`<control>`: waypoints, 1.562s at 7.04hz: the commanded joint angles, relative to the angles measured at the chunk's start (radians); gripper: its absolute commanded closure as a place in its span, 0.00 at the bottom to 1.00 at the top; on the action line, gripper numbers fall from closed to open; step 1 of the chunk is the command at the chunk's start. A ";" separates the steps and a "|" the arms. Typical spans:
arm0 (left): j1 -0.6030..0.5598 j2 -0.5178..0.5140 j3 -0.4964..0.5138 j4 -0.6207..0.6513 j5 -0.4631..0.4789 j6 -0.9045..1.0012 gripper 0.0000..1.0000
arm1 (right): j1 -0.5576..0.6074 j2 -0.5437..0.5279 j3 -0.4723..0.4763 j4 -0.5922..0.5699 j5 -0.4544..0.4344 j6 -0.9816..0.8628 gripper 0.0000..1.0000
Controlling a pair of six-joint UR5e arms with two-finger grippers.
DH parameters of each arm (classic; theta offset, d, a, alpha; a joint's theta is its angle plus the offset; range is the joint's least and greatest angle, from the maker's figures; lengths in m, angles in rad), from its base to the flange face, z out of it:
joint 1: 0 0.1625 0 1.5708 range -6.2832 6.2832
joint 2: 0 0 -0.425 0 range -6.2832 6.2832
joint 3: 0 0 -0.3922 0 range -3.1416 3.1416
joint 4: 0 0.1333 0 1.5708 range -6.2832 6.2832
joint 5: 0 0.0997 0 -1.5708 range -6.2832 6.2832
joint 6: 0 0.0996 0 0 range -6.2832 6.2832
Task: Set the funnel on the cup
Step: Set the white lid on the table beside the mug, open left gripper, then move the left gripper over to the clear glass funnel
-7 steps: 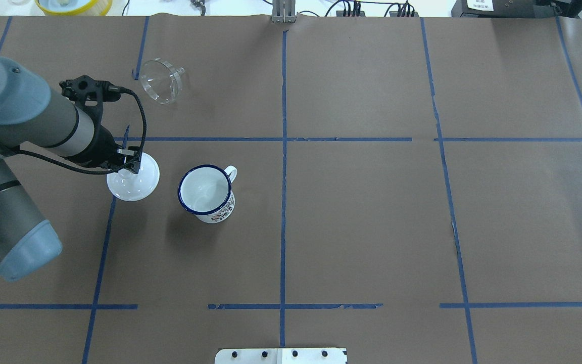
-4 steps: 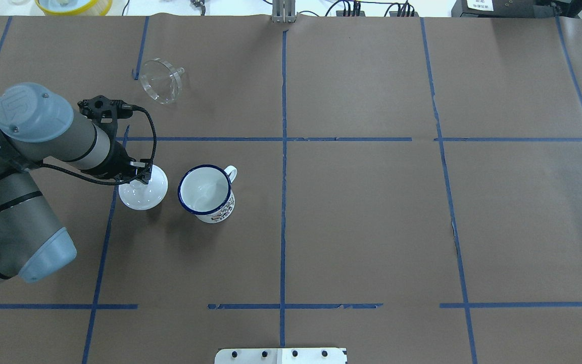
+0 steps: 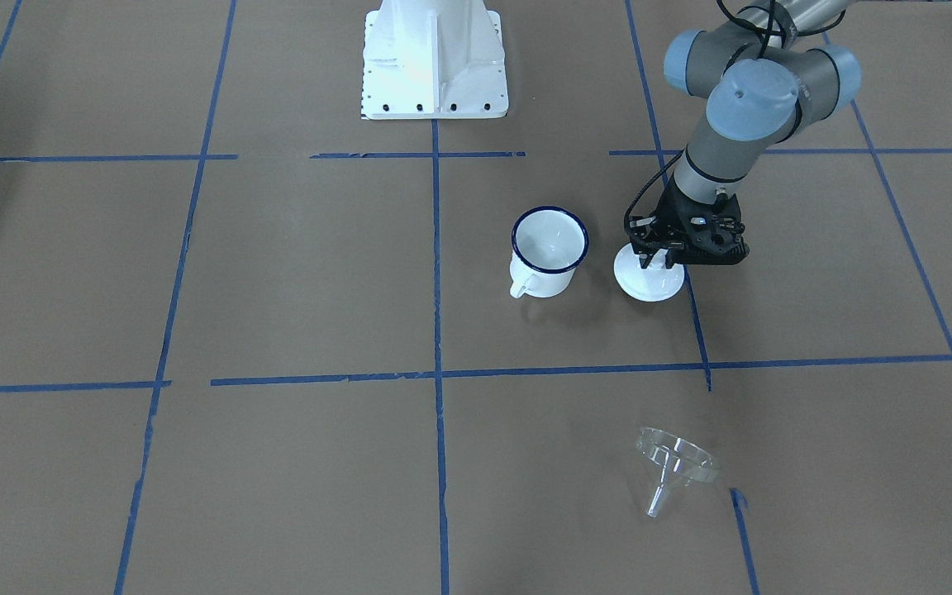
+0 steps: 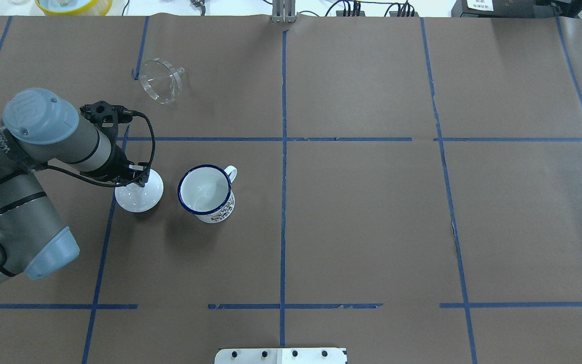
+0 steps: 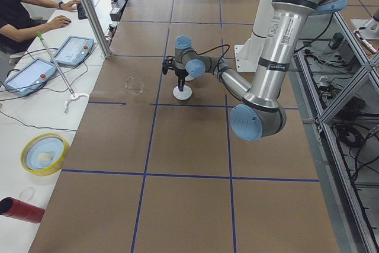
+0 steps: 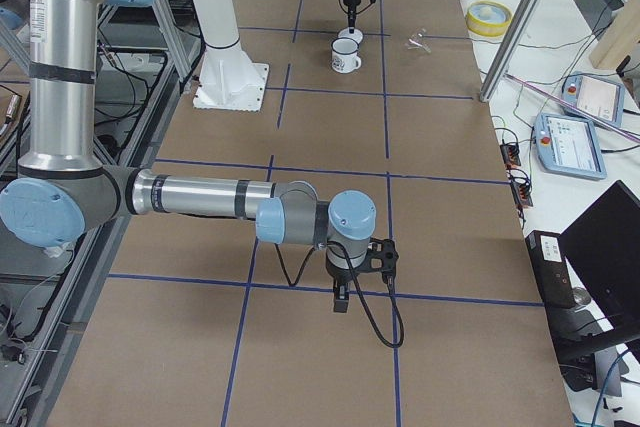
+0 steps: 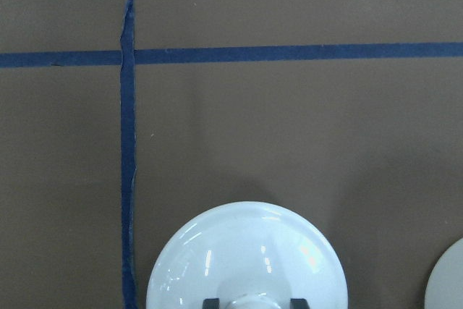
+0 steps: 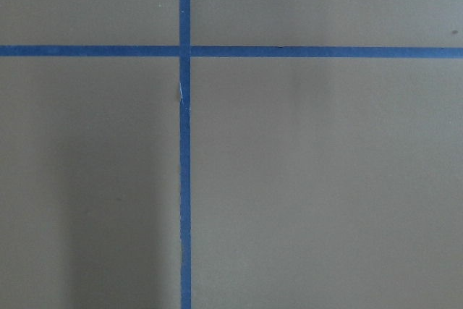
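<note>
funnel: clear glossy plastic | cup: glossy white enamel | table: matt brown paper

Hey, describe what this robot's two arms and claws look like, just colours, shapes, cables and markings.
The left arm and right arm are silver-grey tubes with rounded pale blue joint caps; the left's cap bears a UR logo. The left claw and right claw are black, each fed by a looping black cable.

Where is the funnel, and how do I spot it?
Start at the brown table and find the white cup with the blue rim. Farther from the robot, past a blue tape line, the funnel lies on its side. It is see-through, unlike the white lid beside the cup.
</note>
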 commanded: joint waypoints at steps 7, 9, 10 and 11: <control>-0.061 -0.054 -0.033 0.000 -0.009 -0.027 0.00 | 0.000 0.000 0.000 0.000 0.000 0.000 0.00; -0.064 -0.117 0.005 -0.040 0.049 -0.199 0.00 | 0.000 0.000 0.000 0.000 0.000 0.000 0.00; -0.063 -0.120 0.065 -0.175 0.134 -0.298 0.00 | 0.000 0.000 0.001 0.000 0.000 0.000 0.00; -0.063 -0.120 0.154 -0.342 0.193 -0.390 0.00 | 0.000 0.000 0.000 0.000 0.000 0.000 0.00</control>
